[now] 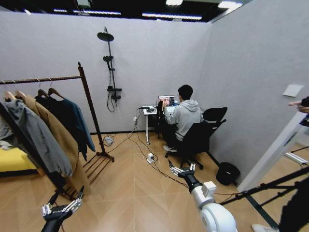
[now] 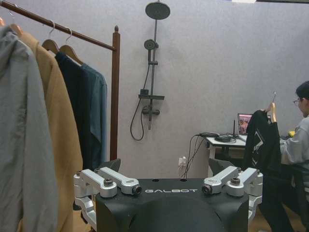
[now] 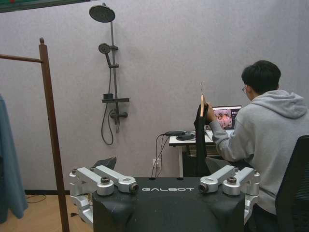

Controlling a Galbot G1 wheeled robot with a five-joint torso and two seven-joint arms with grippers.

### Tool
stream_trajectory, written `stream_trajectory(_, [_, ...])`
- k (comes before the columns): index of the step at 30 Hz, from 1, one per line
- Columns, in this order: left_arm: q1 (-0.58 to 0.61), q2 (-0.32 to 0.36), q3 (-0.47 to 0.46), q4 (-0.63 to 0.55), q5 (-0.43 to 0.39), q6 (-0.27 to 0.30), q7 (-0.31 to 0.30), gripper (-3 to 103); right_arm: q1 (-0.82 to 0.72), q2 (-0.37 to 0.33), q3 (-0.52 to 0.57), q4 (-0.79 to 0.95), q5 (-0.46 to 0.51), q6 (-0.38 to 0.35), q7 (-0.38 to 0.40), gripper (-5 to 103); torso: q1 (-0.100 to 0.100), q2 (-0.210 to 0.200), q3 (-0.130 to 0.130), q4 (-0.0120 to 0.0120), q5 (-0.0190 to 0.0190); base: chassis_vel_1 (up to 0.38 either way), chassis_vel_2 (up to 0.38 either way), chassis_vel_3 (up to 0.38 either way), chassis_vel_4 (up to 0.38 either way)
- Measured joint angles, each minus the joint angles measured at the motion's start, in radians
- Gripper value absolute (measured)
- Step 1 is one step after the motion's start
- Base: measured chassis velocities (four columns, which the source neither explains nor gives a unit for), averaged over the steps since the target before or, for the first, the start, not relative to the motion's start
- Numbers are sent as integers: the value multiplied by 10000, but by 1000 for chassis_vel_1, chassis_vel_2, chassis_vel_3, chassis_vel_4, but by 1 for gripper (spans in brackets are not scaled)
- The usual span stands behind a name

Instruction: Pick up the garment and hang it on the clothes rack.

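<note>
Clothes rack (image 1: 89,104) at left, loaded with coats. Left gripper (image 1: 62,209) low, open; right gripper (image 1: 181,170) raised mid-floor, open. Seated person (image 1: 186,118) at desk.

The right arm (image 1: 212,212) is glossy white with a black forearm; the left arm (image 1: 52,223) is black. Each wrist block (image 2: 171,208) is matte black, lettered GALBOT, flanked by silver finger links (image 2: 116,181) with dark screws.

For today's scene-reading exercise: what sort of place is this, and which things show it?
Probably a mock-up test room, not a home: a clothes rack of coats, a wall-mounted shower over wooden flooring, and a person at a laptop desk.
</note>
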Motion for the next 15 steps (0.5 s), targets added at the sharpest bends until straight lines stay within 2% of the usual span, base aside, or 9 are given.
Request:
stream_trajectory(3, [0,1,-1,0,1,0,-4,100,30,-2,1,-55,-1,5,0,100,2,0,0,2,8,-367,387,358,-367])
stream_trajectory(4, [1,0,0,0,0,0,-1,100,40,-5,8,-82,-1,16,1,100,0,1,-1,0,-11,-373,352,389,-370])
stream_trajectory(9, [0,0,-1,-1,0,0,0,100,56,-22,38,-189,-2,78,1,100,2,0,0,3,12,-346,356,361,-368])
stream_trajectory(10, [0,1,0,1,0,0,0,100,56,-31,49,-217,-2,116,1,100,0,1,-2,0,-18,-360,355,374,-356])
stream_trajectory(12, [0,0,0,1,0,0,0,100,56,-34,51,-225,-2,132,0,100,-1,1,-3,-1,-13,-360,345,374,-356])
stream_trajectory(13, [1,0,0,-1,1,0,2,100,57,-35,54,-269,-2,164,-1,100,0,1,-2,5,16,-345,372,338,-355])
stream_trajectory(14, [0,1,0,0,0,0,0,100,58,-34,53,-289,-3,192,-3,100,1,1,-1,-2,-11,-345,310,364,-332])
stream_trajectory(15, [0,1,0,0,0,0,0,100,58,-34,53,-289,-3,192,-3,100,1,1,-1,-2,-11,-345,310,364,-332])
